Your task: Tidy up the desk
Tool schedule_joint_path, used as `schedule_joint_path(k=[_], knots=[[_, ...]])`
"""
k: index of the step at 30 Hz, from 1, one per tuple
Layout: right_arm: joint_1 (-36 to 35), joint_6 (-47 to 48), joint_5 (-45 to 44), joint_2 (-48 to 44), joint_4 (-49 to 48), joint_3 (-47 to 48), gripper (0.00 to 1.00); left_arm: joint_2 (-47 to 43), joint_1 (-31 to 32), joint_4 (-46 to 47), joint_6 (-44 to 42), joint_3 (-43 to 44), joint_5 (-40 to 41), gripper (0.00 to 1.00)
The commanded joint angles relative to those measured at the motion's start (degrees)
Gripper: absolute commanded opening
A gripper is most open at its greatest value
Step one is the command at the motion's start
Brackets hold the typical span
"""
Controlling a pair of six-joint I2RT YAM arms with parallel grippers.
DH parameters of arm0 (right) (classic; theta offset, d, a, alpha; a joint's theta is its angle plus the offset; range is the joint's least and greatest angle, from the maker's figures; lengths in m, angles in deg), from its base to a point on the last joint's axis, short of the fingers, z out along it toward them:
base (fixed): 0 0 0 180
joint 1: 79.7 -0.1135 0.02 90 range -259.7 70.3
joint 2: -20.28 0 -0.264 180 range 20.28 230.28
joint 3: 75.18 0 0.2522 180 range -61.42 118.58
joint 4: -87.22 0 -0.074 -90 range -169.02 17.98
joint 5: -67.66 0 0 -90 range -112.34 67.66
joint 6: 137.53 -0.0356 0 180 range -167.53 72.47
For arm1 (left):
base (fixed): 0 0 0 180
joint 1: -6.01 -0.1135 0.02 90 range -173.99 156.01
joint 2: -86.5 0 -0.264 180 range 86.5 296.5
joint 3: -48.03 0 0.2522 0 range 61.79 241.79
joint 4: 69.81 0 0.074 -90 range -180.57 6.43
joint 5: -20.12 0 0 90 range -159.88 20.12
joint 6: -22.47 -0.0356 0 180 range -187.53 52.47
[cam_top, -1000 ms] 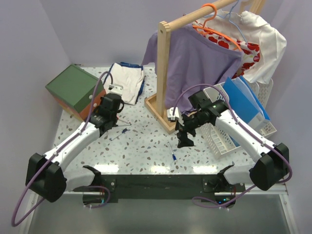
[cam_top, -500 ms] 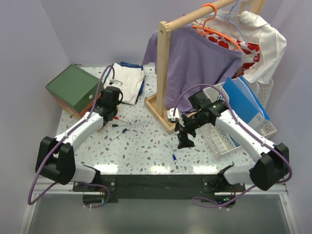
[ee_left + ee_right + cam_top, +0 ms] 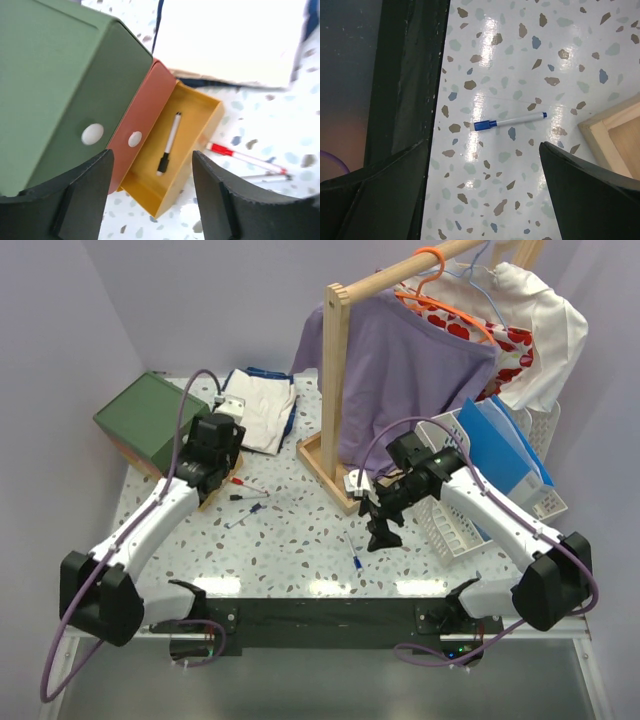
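Observation:
The desk is a glossy white terrazzo top. My left gripper hangs open over the pulled-out yellow drawer of the green box. A white pen with a black cap lies loose inside the drawer, with nothing between the jaws. A red-capped pen lies on the desk beside the drawer. My right gripper is wide open above a blue-capped pen near the black front rail. In the top view, the left gripper is by the box and the right gripper is at centre.
Two more pens lie left of centre. Folded white cloth sits at the back. A wooden clothes rack with hung shirts stands centre-right. A white basket with a blue folder is at the right.
My left gripper has gone from shut to open and has shifted left and back towards the drawer box. The right arm has barely moved.

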Motion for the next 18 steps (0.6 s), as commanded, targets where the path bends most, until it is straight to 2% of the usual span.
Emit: schedule_joint_path(k=[1,5,6,9,13,14,18], knots=[[-0.09,4.99,3.3,0.24,0.59,-1.64,0.99,-11.47,-0.46,0.3,5.11,-1.3,-12.09,0.73],[-2.81,9.2,1.65,0.07,0.76,-3.93,0.99,-22.9,-0.37,3.64,9.42,-9.48,-20.81,0.82],[-3.94,13.13,0.6,-0.28,1.2,-5.32,0.99,-27.27,-0.45,5.3,10.38,-12.8,-21.79,0.84],[-11.66,14.94,-8.0,0.76,-0.28,-7.61,0.99,-34.4,-0.46,8.91,14.33,-18.87,-26.88,0.88],[-18.27,10.29,-17.86,4.81,-5.19,-8.5,0.99,-39.87,-0.46,10.68,15.66,-23.9,-27.34,0.88],[-19.41,6.1,-21.7,5.25,-6.78,-9.03,0.99,-41.19,-0.46,10.85,15.75,-24.61,-26.72,0.88],[-23.9,-5.35,-27.88,7.01,-14.16,-10.35,0.99,-42.17,-0.46,9.54,15.58,-24.26,-24.79,0.88]])
